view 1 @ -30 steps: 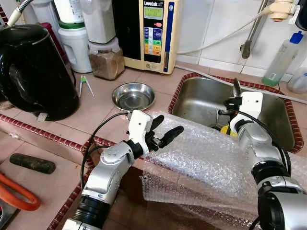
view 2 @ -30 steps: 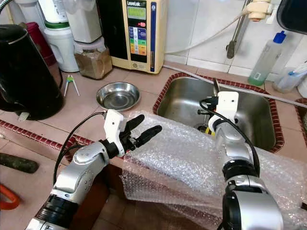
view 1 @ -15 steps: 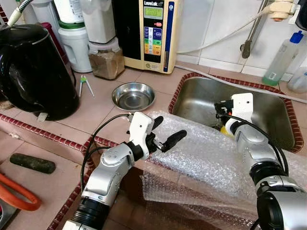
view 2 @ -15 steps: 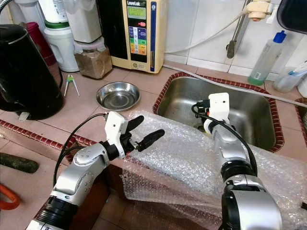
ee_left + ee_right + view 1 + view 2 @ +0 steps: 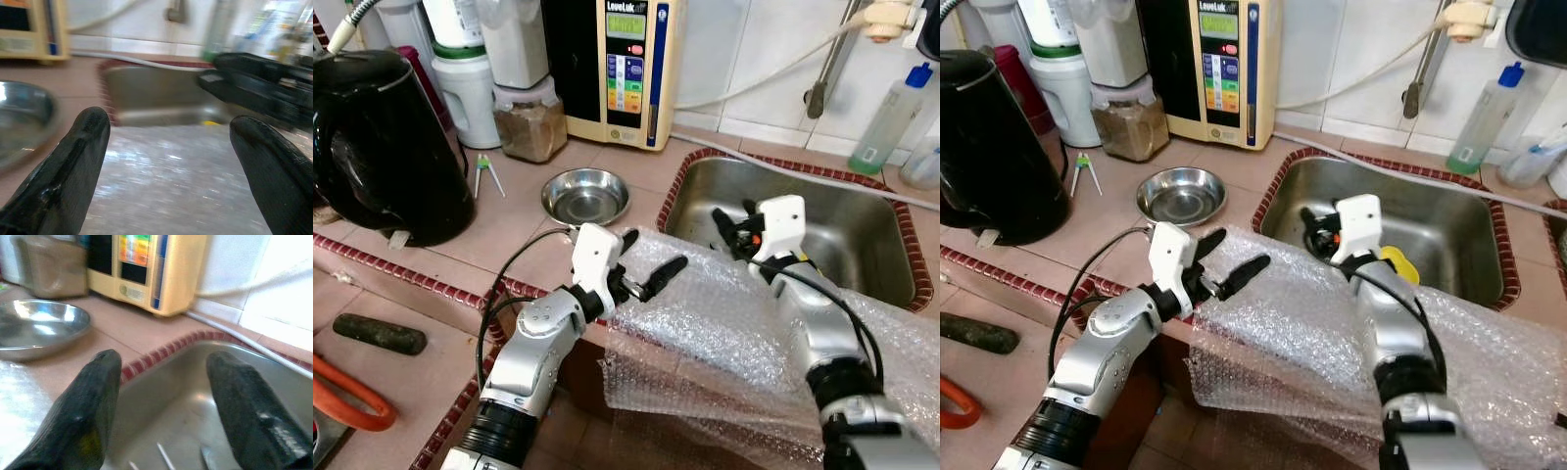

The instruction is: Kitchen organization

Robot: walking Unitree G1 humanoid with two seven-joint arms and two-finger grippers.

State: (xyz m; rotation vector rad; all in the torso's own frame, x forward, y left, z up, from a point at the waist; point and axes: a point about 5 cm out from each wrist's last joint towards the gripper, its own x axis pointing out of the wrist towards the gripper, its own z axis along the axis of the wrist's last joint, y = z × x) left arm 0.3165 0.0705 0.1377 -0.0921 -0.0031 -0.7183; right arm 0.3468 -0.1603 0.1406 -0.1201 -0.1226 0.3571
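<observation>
A sheet of clear bubble wrap (image 5: 724, 323) drapes over the counter's front edge and the near rim of the steel sink (image 5: 862, 211). My left gripper (image 5: 654, 251) hovers open just above the sheet's left end, holding nothing. In the left wrist view its fingers (image 5: 63, 176) frame the wrap (image 5: 166, 176). My right gripper (image 5: 729, 220) is open over the sink's left part, pointing at the red-tiled rim, empty. The right wrist view looks between its fingertips (image 5: 83, 416) at the sink wall and its tiled rim. A yellow object (image 5: 1393, 262) lies in the sink behind the right wrist.
A steel bowl (image 5: 585, 196) sits on the counter left of the sink. Behind it stand a water purifier (image 5: 626, 69) and a jar of brown powder (image 5: 530, 122). A black kettle (image 5: 382, 147) fills the far left. A spray bottle (image 5: 891, 122) stands at the back right.
My right gripper has swung left across the sink, from its back right to its left rim, uncovering the yellow object. The left gripper has barely shifted and stays open.
</observation>
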